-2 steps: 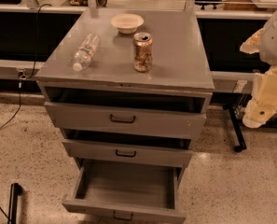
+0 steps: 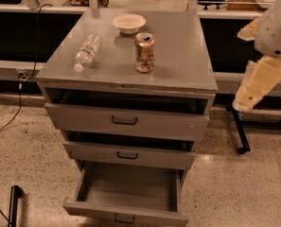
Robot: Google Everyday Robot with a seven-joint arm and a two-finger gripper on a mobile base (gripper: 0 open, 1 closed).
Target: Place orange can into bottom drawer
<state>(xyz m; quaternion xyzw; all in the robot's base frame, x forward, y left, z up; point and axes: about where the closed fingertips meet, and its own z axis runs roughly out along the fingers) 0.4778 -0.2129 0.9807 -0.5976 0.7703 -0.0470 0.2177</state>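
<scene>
The orange can [image 2: 144, 52] stands upright on the top of the grey drawer cabinet [image 2: 187, 60], with its silver pull-tab end facing up and nothing touching it. Just behind the can and a little to its left sits a small pale bowl [image 2: 129, 23]. Left of the can, apart from it, a clear plastic bottle [image 2: 87, 52] lies on its side. Straight below the can, the bottom drawer [image 2: 126, 214] is pulled far out. The top drawer [image 2: 83, 117] and the middle drawer [image 2: 92, 151] are each out only a little. Well to the right of the can, off the cabinet's edge, the cream gripper [image 2: 244, 100] hangs pointing down. It holds nothing, and it is fully open.
</scene>
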